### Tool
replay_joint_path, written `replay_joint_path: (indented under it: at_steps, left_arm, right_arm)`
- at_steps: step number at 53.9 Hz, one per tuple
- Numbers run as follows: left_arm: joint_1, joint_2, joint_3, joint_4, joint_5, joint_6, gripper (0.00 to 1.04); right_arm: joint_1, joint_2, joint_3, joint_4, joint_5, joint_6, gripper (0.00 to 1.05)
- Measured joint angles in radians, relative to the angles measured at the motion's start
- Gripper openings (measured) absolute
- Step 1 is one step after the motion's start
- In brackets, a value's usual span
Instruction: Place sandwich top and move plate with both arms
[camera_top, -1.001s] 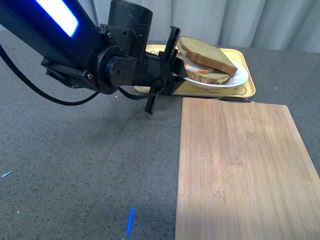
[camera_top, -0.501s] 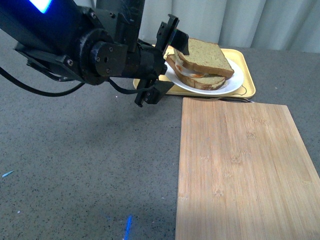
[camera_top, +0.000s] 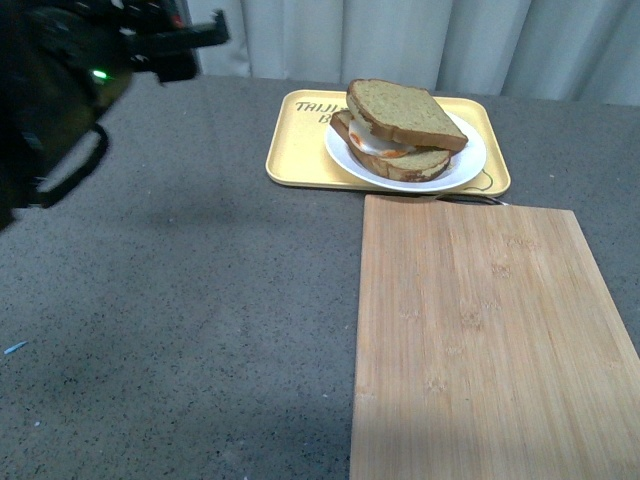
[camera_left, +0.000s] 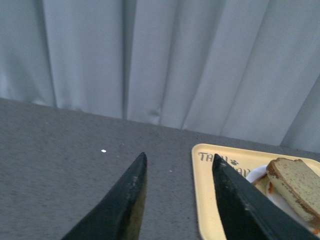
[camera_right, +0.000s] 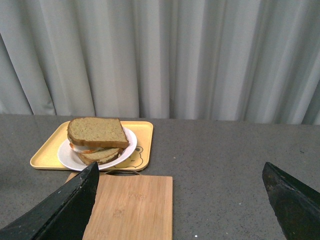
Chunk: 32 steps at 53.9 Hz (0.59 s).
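Observation:
The sandwich top (camera_top: 405, 113), a tan speckled slice with a darker crust, lies on a stack with the egg and the lower slice on the white plate (camera_top: 470, 165). The plate rests flat on the yellow tray (camera_top: 300, 160). My left arm (camera_top: 60, 90) is blurred at the far upper left, well away from the plate. In the left wrist view my left gripper (camera_left: 179, 157) is open and empty, with the tray (camera_left: 210, 200) and sandwich top (camera_left: 297, 180) off to one side. My right gripper (camera_right: 180, 167) is wide open and empty, far back from the sandwich top (camera_right: 96, 131) and plate (camera_right: 127, 145).
A wooden board (camera_top: 480, 340) lies just in front of the tray, filling the right half of the grey table. It also shows under the right gripper as the board (camera_right: 130, 205). Grey curtains (camera_right: 200, 55) close off the back.
The left gripper was at the plate's left rim; it has let go and the arm has swung back to the far upper left. The plate and sandwich now lie flat on the tray.

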<state>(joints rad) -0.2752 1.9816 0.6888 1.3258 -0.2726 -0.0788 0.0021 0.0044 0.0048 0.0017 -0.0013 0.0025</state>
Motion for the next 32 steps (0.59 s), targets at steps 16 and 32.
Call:
replay_joint_path:
  at_steps: [16,32]
  left_arm:
    - [0.095,-0.286,-0.347,0.015,0.106,0.060,0.04]
    - [0.167,-0.565,-0.532,-0.082,0.166,0.067,0.04]
  right_arm:
    - [0.000,0.000,0.000,0.000,0.000,0.000,0.95]
    - [0.000,0.000,0.000,0.000,0.000,0.000,0.95]
